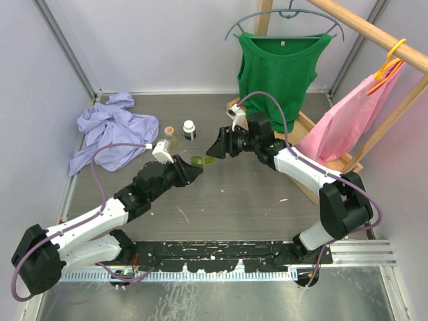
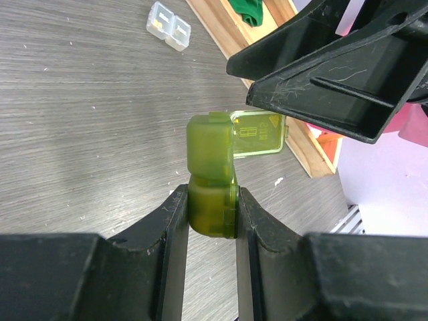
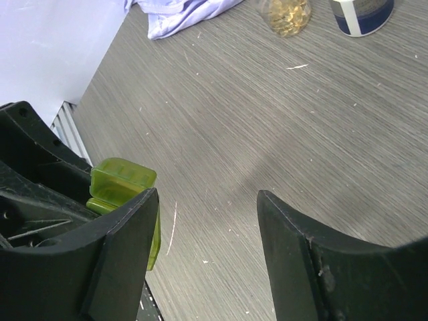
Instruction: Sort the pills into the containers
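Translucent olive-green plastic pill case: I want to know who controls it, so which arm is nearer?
Left. The left arm clamps the translucent olive-green plastic pill case in its jaws; the right arm holds its jaws apart just beyond the flipped-open lid, not gripping.

Translucent olive-green pill case (image 2: pixel 210 157) and colourless clear pill case (image 2: pixel 168 25). Table (image 1: pixel 254 194): grey, with fine wood-grain streaks. Top (image 1: pixel 281 67) green, garment (image 1: pixel 351 117) pink, shirt (image 1: pixel 110 130) lavender.

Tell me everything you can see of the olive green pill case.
The olive green pill case is translucent plastic with two compartments. The left gripper clamps one compartment and holds it above the table; the other compartment's lid stands flipped open. The right gripper, jaws open, is close beside it, not gripping.
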Robot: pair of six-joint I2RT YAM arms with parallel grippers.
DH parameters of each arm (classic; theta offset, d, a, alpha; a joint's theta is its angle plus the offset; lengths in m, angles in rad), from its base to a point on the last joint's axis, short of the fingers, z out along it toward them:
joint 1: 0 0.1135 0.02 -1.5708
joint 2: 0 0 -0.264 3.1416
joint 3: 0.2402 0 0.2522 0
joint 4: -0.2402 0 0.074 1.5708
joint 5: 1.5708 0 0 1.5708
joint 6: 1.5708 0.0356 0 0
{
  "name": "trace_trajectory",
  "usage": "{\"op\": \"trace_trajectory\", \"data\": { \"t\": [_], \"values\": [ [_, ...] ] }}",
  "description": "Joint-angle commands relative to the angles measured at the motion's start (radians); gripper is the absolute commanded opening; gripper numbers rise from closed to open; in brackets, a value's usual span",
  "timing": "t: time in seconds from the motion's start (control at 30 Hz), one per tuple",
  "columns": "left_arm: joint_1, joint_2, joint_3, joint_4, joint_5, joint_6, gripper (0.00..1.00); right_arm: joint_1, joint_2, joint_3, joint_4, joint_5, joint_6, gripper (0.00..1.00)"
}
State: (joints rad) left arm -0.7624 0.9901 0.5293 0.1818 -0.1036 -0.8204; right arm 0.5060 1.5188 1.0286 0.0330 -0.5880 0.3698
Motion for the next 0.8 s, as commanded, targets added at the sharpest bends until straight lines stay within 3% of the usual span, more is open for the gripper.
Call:
{"op": "trace_trajectory", "data": {
  "t": [0.0,0.17,0.37,0.77],
  "values": [
    [0.008,-0.038,-0.007,0.089,0.011,-0.018,0.00,-0.015,-0.011,0.011,0.076,-0.071,0.003,0.67],
    [0.011,-0.035,-0.007,0.068,0.001,-0.020,0.00,-0.063,-0.052,-0.030,0.202,-0.229,0.056,0.79],
    [0.011,-0.016,0.001,0.077,0.017,-0.020,0.00,-0.102,-0.069,-0.068,0.327,-0.368,0.100,0.79],
    [0.011,-0.012,0.009,0.084,0.024,-0.023,0.00,-0.050,-0.011,0.021,0.058,-0.315,-0.130,0.71]
  ]
}}
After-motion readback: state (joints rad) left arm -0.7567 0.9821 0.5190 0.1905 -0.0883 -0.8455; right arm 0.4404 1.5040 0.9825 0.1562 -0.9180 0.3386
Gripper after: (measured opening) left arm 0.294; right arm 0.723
